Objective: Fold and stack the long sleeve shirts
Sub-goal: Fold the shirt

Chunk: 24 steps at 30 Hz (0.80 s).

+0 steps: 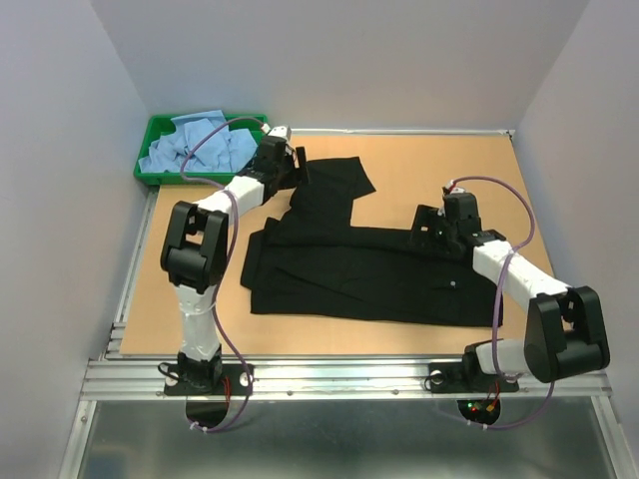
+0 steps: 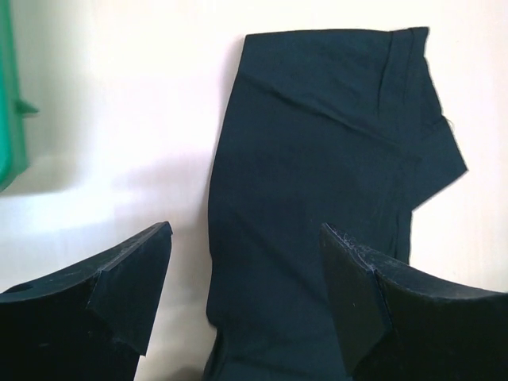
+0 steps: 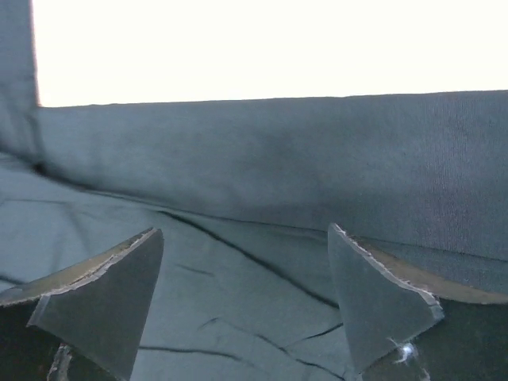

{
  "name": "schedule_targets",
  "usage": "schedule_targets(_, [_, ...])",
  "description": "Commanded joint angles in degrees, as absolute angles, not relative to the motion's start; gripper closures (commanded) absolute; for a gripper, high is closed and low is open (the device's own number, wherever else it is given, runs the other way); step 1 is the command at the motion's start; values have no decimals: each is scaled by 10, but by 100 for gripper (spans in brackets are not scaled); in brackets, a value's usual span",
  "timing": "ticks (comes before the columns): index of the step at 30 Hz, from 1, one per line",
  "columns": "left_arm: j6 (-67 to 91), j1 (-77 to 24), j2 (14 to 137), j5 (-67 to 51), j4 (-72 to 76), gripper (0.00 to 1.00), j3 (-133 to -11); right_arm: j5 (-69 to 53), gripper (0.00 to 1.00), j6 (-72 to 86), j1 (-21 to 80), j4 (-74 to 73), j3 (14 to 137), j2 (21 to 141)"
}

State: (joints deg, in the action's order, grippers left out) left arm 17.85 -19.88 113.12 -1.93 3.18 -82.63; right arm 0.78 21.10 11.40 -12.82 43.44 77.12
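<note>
Your right gripper (image 3: 242, 238) gaping empty over the black shirt (image 1: 349, 269), your left gripper (image 2: 246, 234) equally wide, empty above its sleeve (image 2: 317, 159), light blue shirts (image 1: 205, 145) in green tray (image 1: 148, 150) beyond it

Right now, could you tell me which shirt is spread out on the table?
The black shirt, the only dark one; the light blue shirts lie crumpled in the green tray.

Black shirt (image 1: 349, 269) plain, no pattern. Light blue shirts (image 1: 205, 145) plain, in bright green tray (image 1: 143, 157) at far-left corner of tan tabletop (image 1: 429, 170). Left arm (image 1: 200, 324) and right arm (image 1: 509, 274) white with black joints. Cables (image 1: 489, 179) purple.
</note>
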Motion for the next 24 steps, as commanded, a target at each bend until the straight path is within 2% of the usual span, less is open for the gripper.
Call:
schedule_targets(1, [169, -204, 1160, -32, 20, 15, -880, -14, 9, 201, 117, -127, 476, 732])
schedule_targets(9, [175, -205, 1231, -11, -27, 18, -936, -11, 8, 200, 117, -127, 469, 694])
schedule_targets(13, [191, -208, 1245, -34, -42, 25, -940, -4, 8, 207, 118, -127, 453, 689])
schedule_targets(21, [207, -214, 1266, -51, -47, 45, -936, -2, 8, 214, 117, -128, 432, 667])
schedule_targets(24, [207, -215, 1269, -54, -47, 61, -938, -3, 9, 214, 117, -128, 426, 661])
